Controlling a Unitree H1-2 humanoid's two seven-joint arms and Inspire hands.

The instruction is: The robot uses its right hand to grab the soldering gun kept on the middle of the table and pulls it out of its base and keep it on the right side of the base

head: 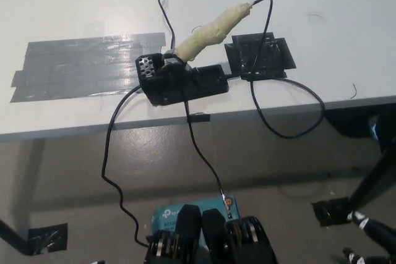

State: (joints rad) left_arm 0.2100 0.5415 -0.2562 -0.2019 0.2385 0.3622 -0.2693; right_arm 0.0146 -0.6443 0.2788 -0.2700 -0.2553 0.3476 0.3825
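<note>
Base [185, 85] at table [62, 4] edge | soldering gun [213, 29] seated, tilted

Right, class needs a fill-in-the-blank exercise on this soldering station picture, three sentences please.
1. The soldering gun still sits in its ____ base.
2. Left of the base, strips of grey ____ cover the table.
3. The gun's handle is wrapped in a pale ____ material.

Missing words: black; tape; yellowish

The right robot hand shows in the picture.
</note>
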